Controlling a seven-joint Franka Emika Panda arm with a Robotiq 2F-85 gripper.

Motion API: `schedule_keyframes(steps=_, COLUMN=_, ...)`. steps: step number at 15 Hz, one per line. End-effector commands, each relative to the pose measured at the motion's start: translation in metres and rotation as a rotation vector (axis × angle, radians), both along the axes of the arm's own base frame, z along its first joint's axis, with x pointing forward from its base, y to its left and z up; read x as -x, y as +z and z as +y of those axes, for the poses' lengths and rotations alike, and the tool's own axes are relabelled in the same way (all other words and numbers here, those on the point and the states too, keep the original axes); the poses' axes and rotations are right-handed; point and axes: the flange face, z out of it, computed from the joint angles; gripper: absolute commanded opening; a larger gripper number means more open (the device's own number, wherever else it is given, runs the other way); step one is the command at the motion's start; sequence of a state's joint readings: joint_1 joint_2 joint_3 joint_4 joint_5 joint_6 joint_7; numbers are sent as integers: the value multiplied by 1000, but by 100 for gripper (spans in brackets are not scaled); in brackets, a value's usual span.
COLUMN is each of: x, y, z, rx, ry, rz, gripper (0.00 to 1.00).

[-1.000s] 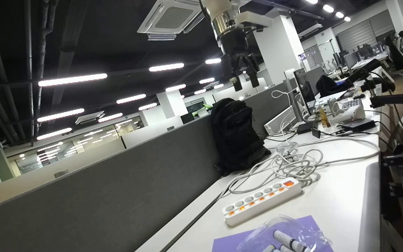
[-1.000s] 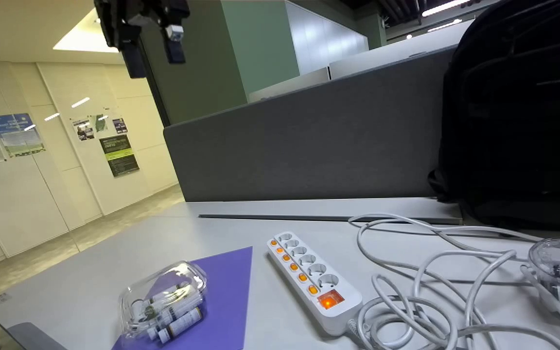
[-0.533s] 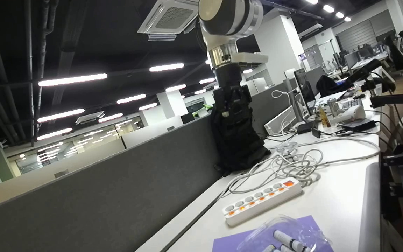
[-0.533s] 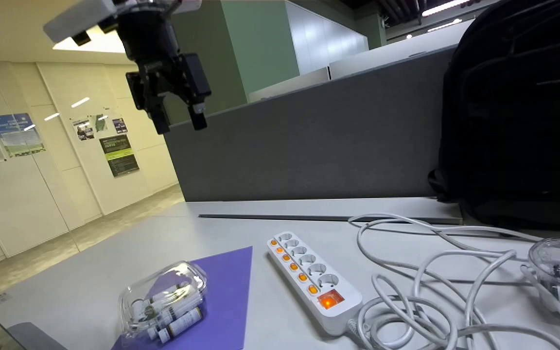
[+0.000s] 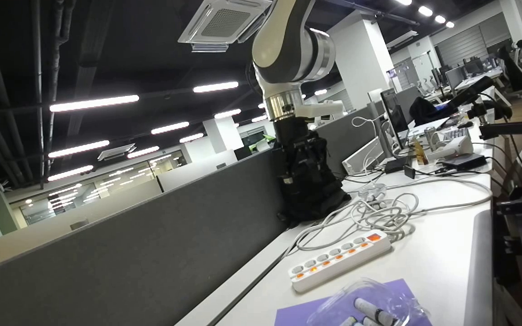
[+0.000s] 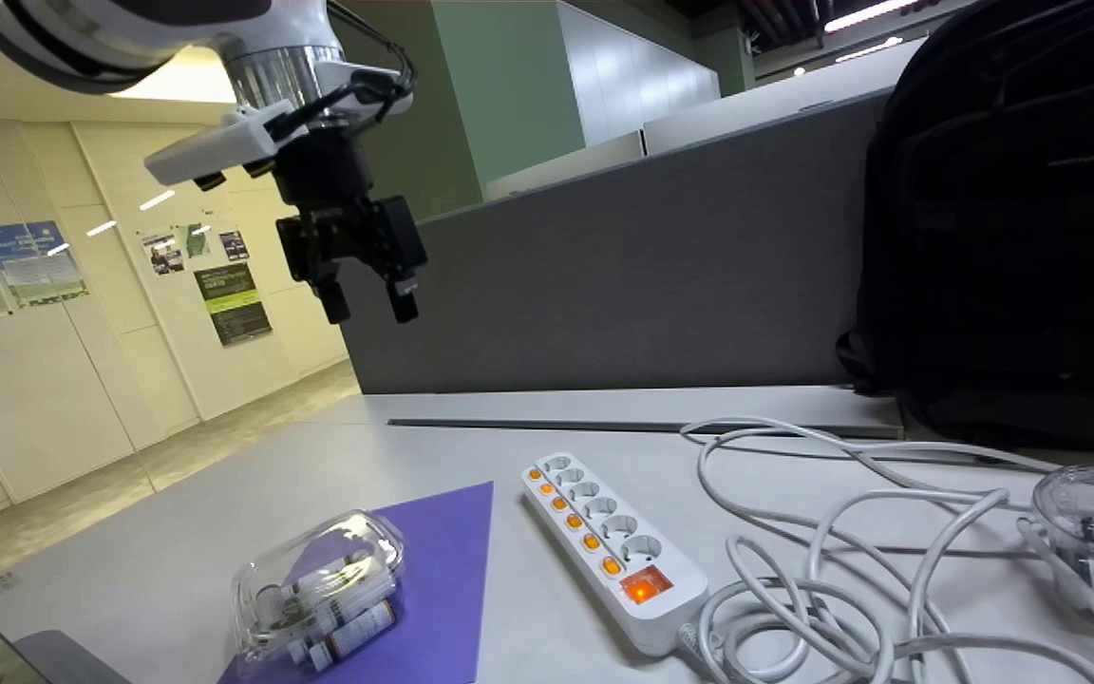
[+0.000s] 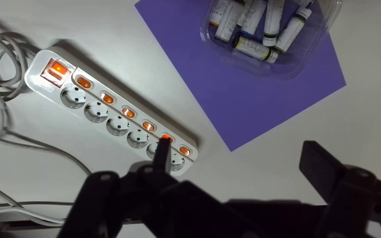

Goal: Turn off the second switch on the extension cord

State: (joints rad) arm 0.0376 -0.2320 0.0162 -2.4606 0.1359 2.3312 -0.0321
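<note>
The worktop (image 5: 442,253) carries what I need, and the grey partition (image 6: 604,304) along its back bounds my reach on that side. Beside it stands the black backpack (image 6: 1022,247), behind the loose loops of white cable (image 7: 2,115). The loops crowd one end of my target, so a sideways drag could snag there.

My gripper (image 6: 371,312) hangs well above the worktop, pointing down, its fingers (image 7: 162,155) spread wide with nothing between them. I take this as an approach from overhead; pressing would likely go better with the tips drawn together.

The purple sheet (image 7: 246,99) lies near the white extension cord (image 6: 604,539) but apart from it. The cord rests flat on the worktop, face up, which suits a downward push, though it may slide if I press at a slant. On the sheet sits a clear plastic container (image 7: 276,70) of labelled vials (image 7: 256,49), something to keep my outer finger off.

The second switch (image 7: 167,136) from the end away from the cable glows red-orange, so I judge it to be the one meant and not yet off. In the wrist view a fingertip hides part of it. The neighbouring switches (image 7: 185,150) sit close on either side; a careless press could catch the wrong one.
</note>
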Motion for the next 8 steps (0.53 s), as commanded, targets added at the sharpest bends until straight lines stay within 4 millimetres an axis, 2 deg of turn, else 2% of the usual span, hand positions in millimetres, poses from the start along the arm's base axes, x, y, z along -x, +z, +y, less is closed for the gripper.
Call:
schedule_keyframes(steps=1, x=0, y=1, z=0, rx=0, ry=0, rz=-1, gripper=100)
schedule_keyframes(steps=5, x=-17, y=-10, z=-2, rx=25, ry=-104, rz=-113, gripper=100)
schedule_keyframes(steps=8, x=-34, y=-34, z=-4, rx=77, ry=-161, rz=-168, gripper=100)
